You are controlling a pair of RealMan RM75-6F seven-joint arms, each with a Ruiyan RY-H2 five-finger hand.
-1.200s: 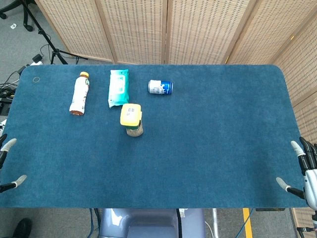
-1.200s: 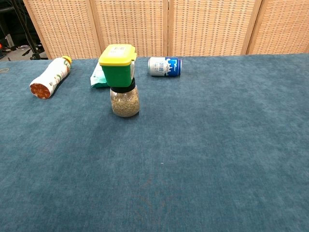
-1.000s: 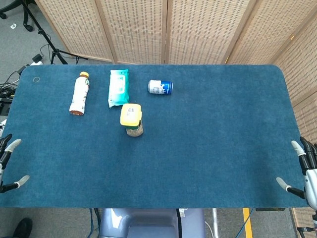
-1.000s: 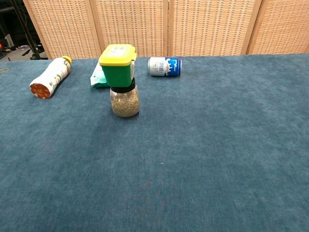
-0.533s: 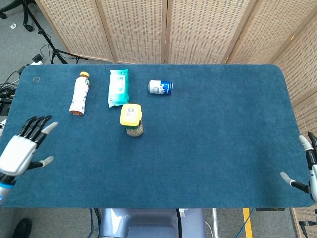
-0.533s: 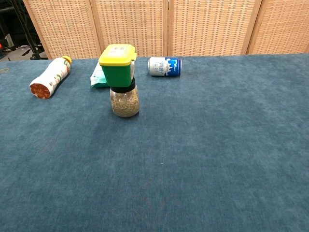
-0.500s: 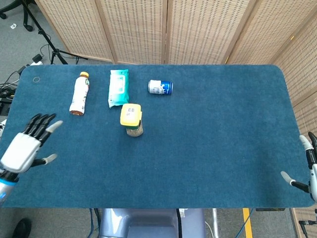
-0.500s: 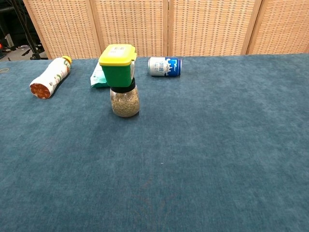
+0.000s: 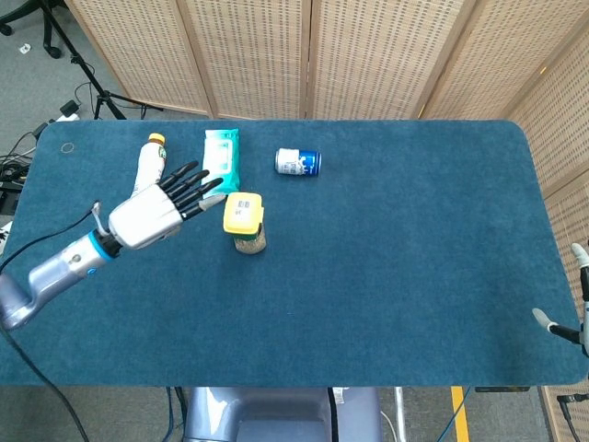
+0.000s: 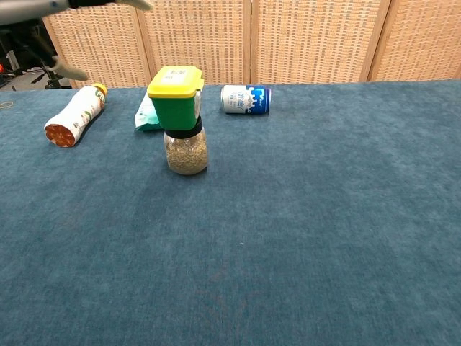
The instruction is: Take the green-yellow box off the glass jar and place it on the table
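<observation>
— Box (image 9: 243,213) first: where does it sit?

— Green body, yellow lid, perched on top of the glass jar (image 10: 186,150), which stands upright on the blue desk (image 9: 386,249). In the chest view the box looks slightly wider than the jar's dark cap beneath it.

— And the left robot hand (image 9: 158,212)?

— It hangs over the desk just to the left of the box, fingers (image 9: 189,189) spread and pointing toward it. It holds nothing. From the head view the fingertips look close to the box, though I cannot tell whether they touch. In the chest view only a blurred bit of it shows at the top left corner.

— The right robot hand (image 9: 578,304)?

— Barely visible at the right edge of the head view, past the desk's near right corner. Two pale fingertips show apart from each other, with nothing between them.

— What else lies on the desk?

— A bottle (image 9: 147,168) on its side behind the left robot hand, a teal packet (image 9: 221,158) beside it, and a blue and white can (image 9: 298,162) on its side further right. All three lie behind the jar, apart from it.
</observation>
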